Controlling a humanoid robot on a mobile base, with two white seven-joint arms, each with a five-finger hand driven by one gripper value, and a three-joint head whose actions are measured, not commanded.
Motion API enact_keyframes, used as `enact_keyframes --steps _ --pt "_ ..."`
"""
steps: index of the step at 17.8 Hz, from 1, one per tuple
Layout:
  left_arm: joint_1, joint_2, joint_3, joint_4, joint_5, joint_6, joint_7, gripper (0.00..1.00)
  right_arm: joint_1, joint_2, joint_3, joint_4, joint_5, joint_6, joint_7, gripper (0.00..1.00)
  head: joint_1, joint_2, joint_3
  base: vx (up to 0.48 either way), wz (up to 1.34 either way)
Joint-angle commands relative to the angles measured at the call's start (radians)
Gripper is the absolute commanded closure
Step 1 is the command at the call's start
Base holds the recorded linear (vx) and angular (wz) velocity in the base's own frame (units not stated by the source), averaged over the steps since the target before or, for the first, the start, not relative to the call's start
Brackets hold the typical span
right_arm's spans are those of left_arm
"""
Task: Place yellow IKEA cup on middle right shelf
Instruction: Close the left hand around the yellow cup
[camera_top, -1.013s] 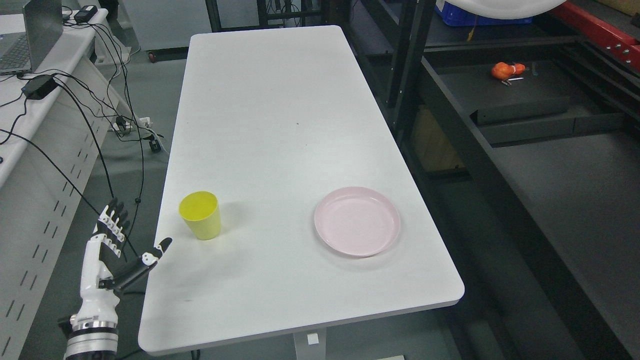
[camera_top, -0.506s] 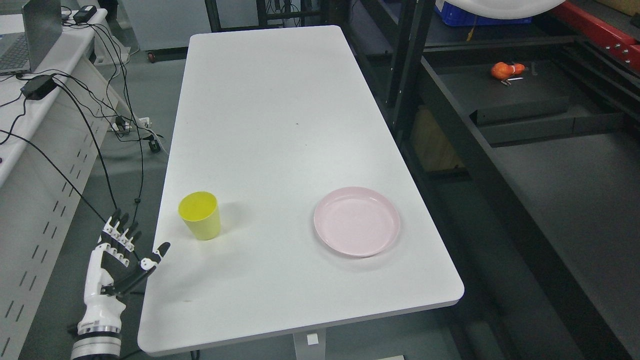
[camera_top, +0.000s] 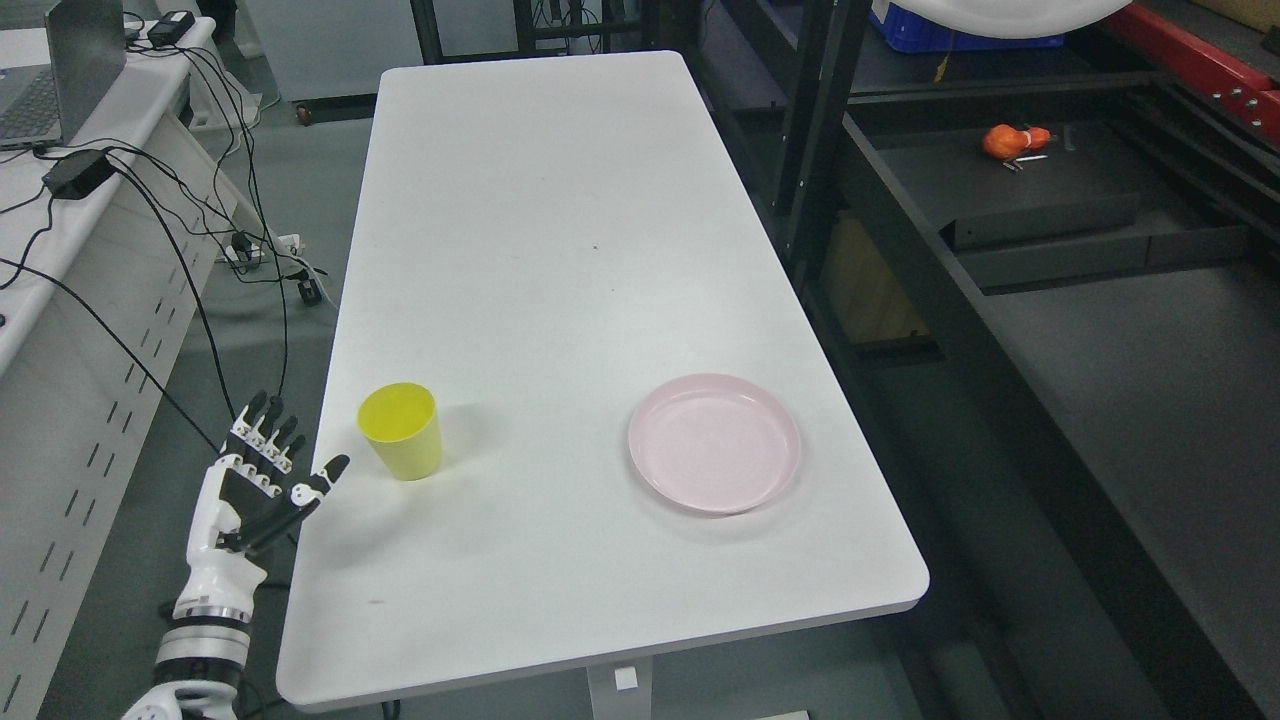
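A yellow cup (camera_top: 400, 431) stands upright on the white table (camera_top: 560, 250), near its left edge at the front. My left hand (camera_top: 270, 470) is open, fingers spread and pointing up, beside the table's left edge, just left of the cup and apart from it. It holds nothing. The dark shelf unit (camera_top: 1050, 210) stands to the right of the table. My right hand does not show.
A pink plate (camera_top: 714, 442) lies on the table's front right. An orange object (camera_top: 1012, 139) lies on a shelf at the right. A desk with a laptop (camera_top: 50, 75) and hanging cables (camera_top: 200, 260) stands at the left.
My left hand has moved forward and a little right, closer to the cup, staying open. The cup and plate have not moved.
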Motion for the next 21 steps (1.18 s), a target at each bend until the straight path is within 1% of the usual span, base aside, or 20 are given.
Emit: enact_keyframes --steps 1,4,7,13,17,21 --pt "-0.063 0.025 -0.001 0.189 -0.117 -0.016 -0.002 0.02 0.014 -0.017 0.017 0.000 -0.025 0.001 0.001 0.01 0.0000 0.000 0.000 0.000 0.00" --pt "-0.080 0.030 -0.062 0.189 -0.139 -0.064 -0.003 0.02 0.014 -0.017 0.017 0.000 -0.025 0.001 0.001 0.01 0.0000 0.000 0.000 0.000 0.00" --pt "-0.082 0.031 -0.095 0.188 -0.141 -0.079 -0.038 0.02 0.014 -0.017 0.017 0.000 -0.025 0.001 0.001 0.01 0.0000 0.000 0.000 0.000 0.00" --pt "-0.082 0.031 -0.164 0.185 -0.141 -0.081 -0.094 0.02 0.014 -0.017 0.017 0.000 -0.025 0.001 0.001 0.01 0.0000 0.000 0.000 0.000 0.00" --pt "-0.100 0.030 -0.178 0.191 -0.148 -0.078 -0.094 0.02 0.014 -0.017 0.017 0.000 -0.025 0.001 0.001 0.01 0.0000 0.000 0.000 0.000 0.00" --pt "-0.171 0.036 -0.170 0.298 -0.157 -0.076 -0.095 0.02 0.014 -0.017 0.017 0.000 -0.025 0.001 0.001 0.01 0.0000 0.000 0.000 0.000 0.00"
